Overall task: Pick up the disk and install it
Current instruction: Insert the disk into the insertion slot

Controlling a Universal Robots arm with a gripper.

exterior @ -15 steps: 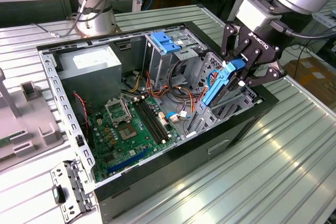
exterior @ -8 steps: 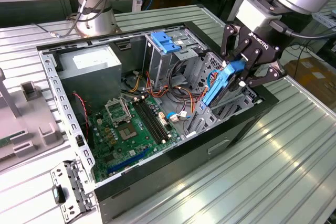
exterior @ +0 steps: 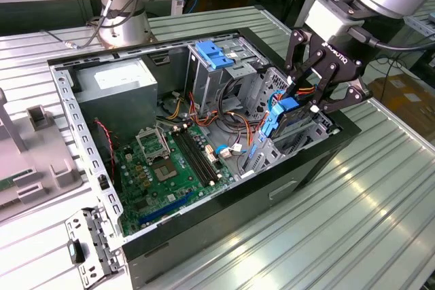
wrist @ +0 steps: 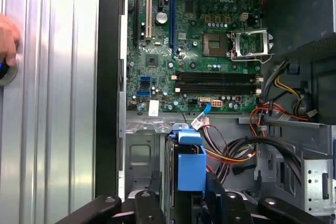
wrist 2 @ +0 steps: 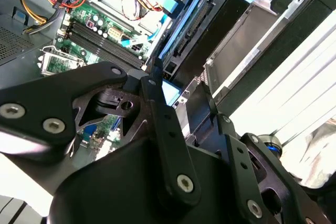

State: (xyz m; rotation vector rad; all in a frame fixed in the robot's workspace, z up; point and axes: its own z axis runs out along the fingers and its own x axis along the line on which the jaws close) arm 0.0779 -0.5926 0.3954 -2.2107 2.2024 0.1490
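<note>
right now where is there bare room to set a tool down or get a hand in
Free: the ribbed table along the black wall of the case, and the narrower strip between the case and the grey fixture. Inside, only above the motherboard. Crowded: the cables by the drive cage, and the bay where the gripper holds the disk.

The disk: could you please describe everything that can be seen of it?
The disk is a flat dark drive in a blue plastic carrier, standing on edge. The gripper clasps it from both sides, and its lower part sits in the drive cage at the exterior view's right end of the open computer case. Orange cables run beside it.
</note>
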